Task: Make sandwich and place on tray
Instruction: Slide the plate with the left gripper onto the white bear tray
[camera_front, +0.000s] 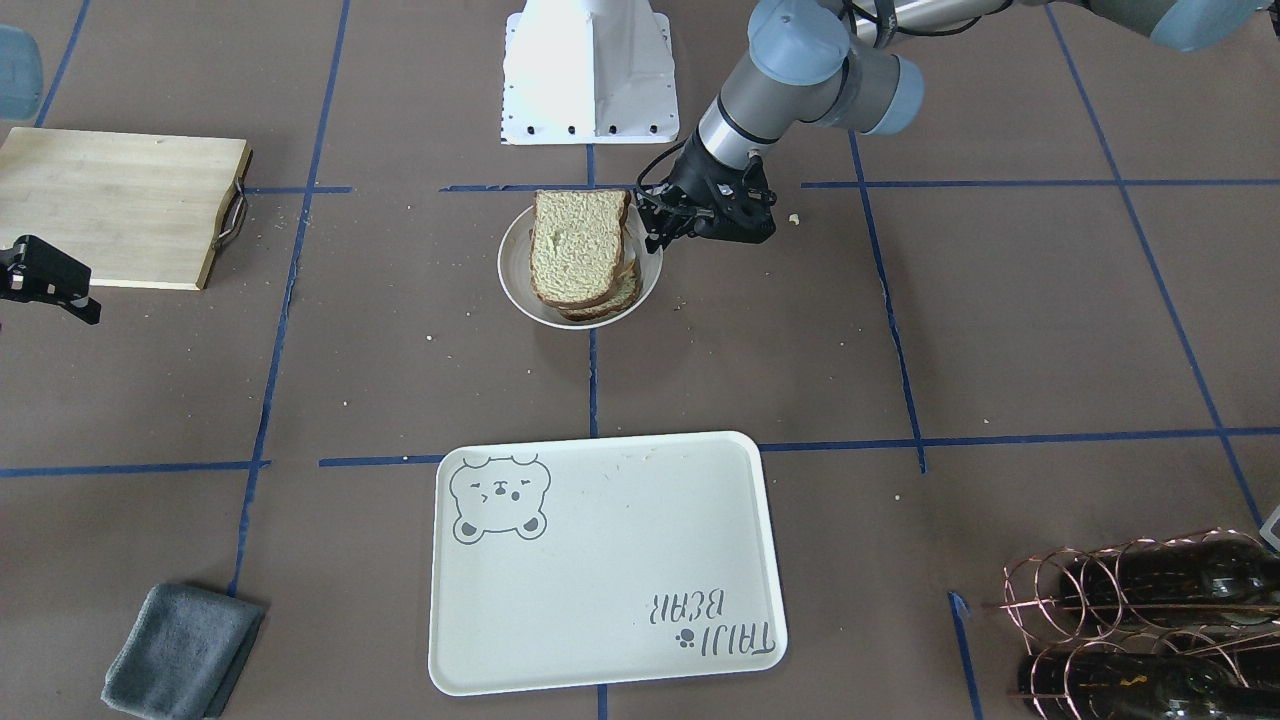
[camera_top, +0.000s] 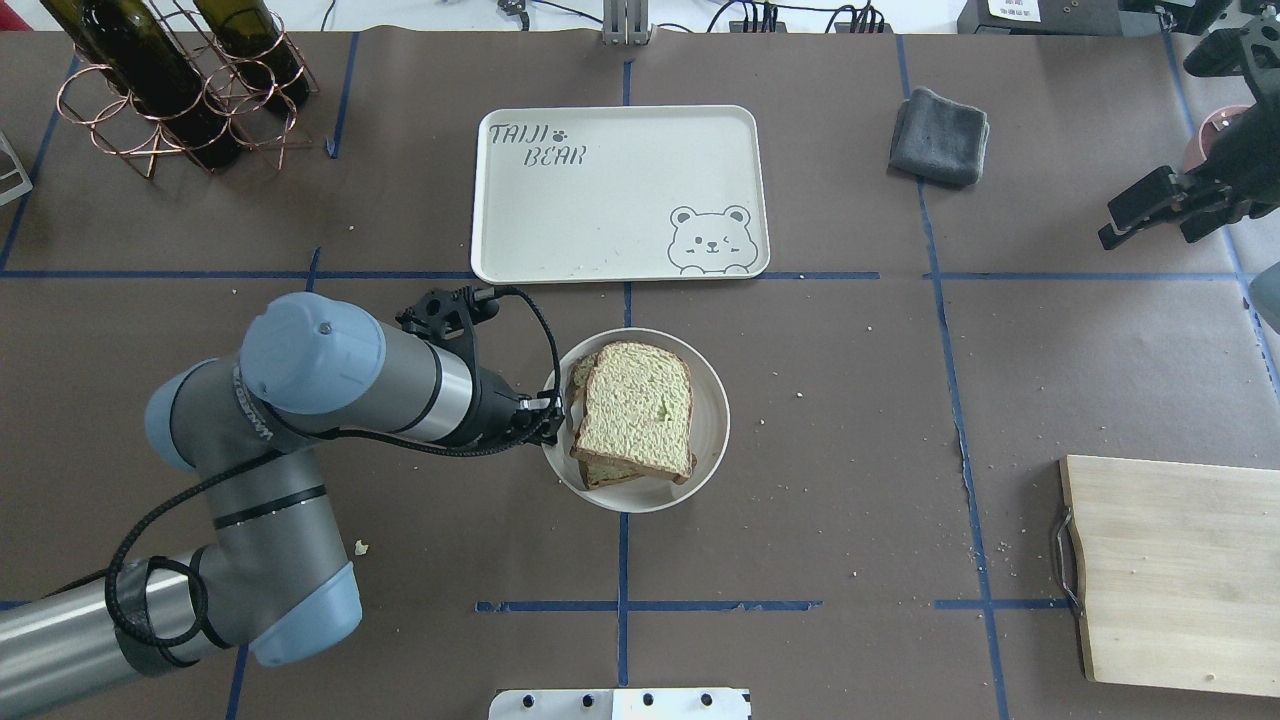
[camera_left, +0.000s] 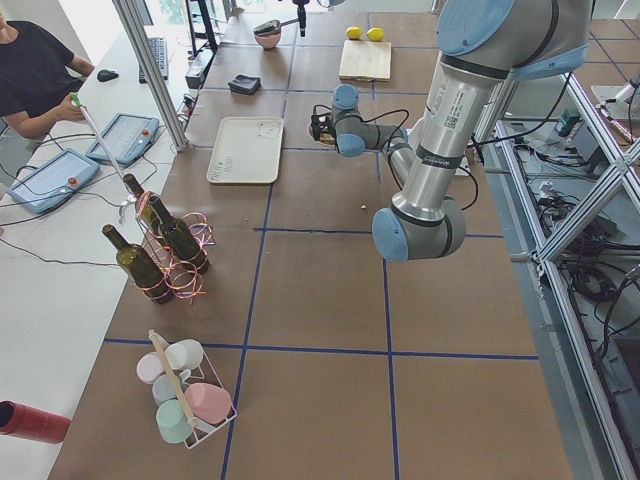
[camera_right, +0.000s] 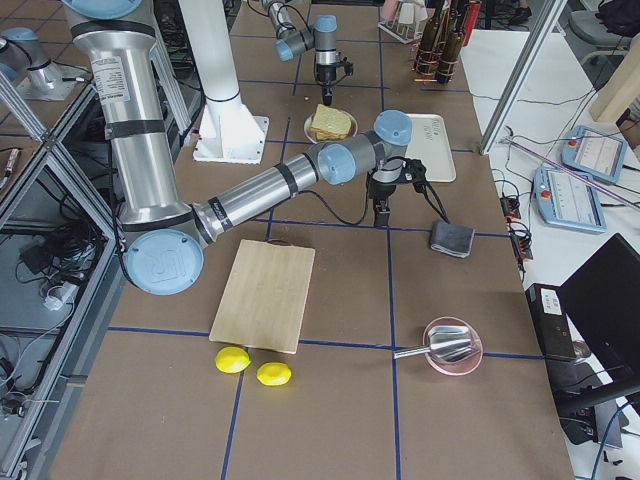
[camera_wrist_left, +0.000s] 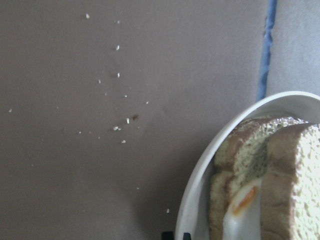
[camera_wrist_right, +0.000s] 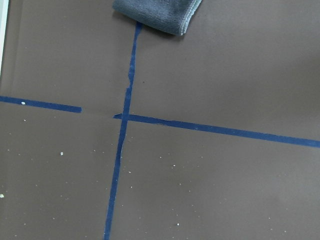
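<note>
The sandwich (camera_front: 578, 245) is stacked on a small round white plate (camera_front: 512, 255) at the table's middle: two tan bread slices with a fried egg (camera_wrist_left: 240, 210) showing between them. It also shows in the overhead view (camera_top: 638, 410). My left gripper (camera_top: 555, 415) is low at the plate's (camera_top: 710, 420) left rim; its fingertips (camera_wrist_left: 167, 235) stand close together either side of the rim (camera_wrist_left: 200, 185). The cream bear tray (camera_top: 600, 200) lies bare beyond the plate. My right gripper (camera_top: 1145, 225) hangs open and empty far to the right, above bare table.
A wooden cutting board (camera_top: 1170, 570) lies near right. A grey cloth (camera_top: 940, 135) is right of the tray. Wine bottles in a copper rack (camera_top: 170, 90) stand far left. Two lemons (camera_right: 250, 365) and a pink bowl (camera_right: 450, 345) sit at the right end.
</note>
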